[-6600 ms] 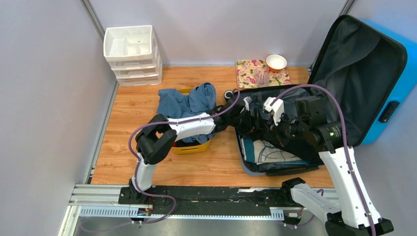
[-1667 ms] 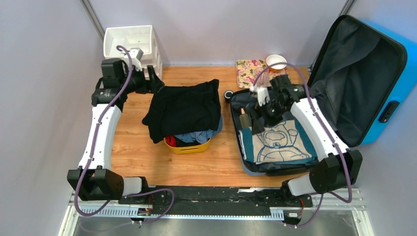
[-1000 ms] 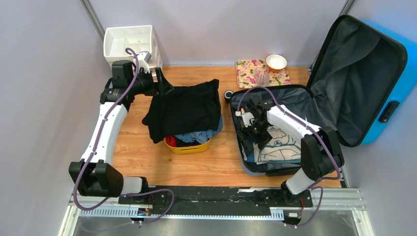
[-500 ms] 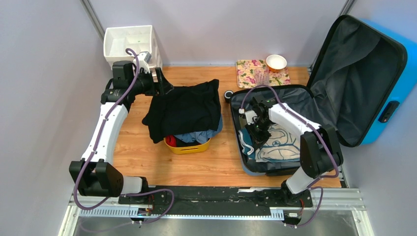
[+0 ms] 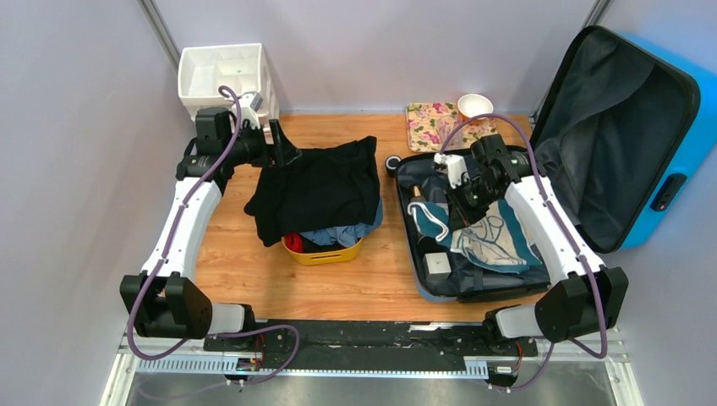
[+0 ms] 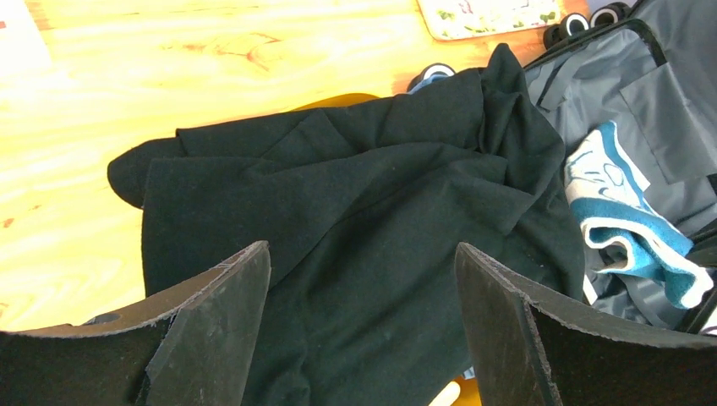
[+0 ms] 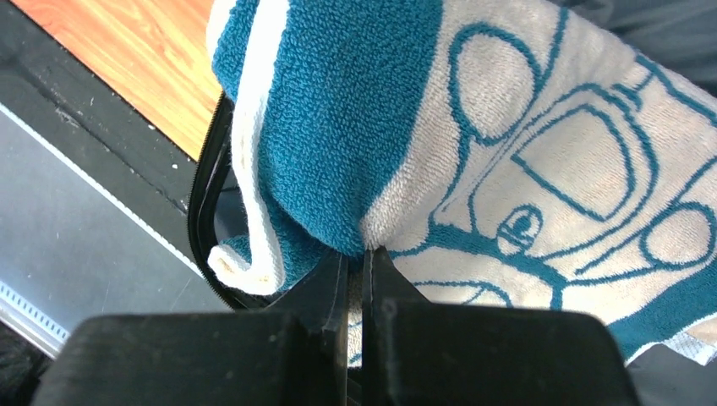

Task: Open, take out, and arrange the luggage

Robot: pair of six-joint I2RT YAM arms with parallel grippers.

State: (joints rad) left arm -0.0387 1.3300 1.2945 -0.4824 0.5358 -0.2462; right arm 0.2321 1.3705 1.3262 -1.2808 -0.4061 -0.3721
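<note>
Right gripper (image 7: 363, 254) pinches the teal towel (image 7: 541, 152) inside the luggage (image 5: 681, 127) rim; left gripper (image 6: 362, 254) (jaws wide) hangs over black cloth (image 6: 338, 169), wood counter (image 5: 237, 254) around

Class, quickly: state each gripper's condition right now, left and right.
Left gripper: open, holding nothing.
Right gripper: shut on the teal-and-cream towel.

The top camera is looking down from behind the robot over the whole wooden table (image 5: 224, 245). The left wrist camera is facing across the black garment (image 6: 355, 220) toward the luggage (image 6: 643, 93). The right wrist camera is crowding the teal towel (image 7: 524, 135), seemingly shared by all three.
</note>
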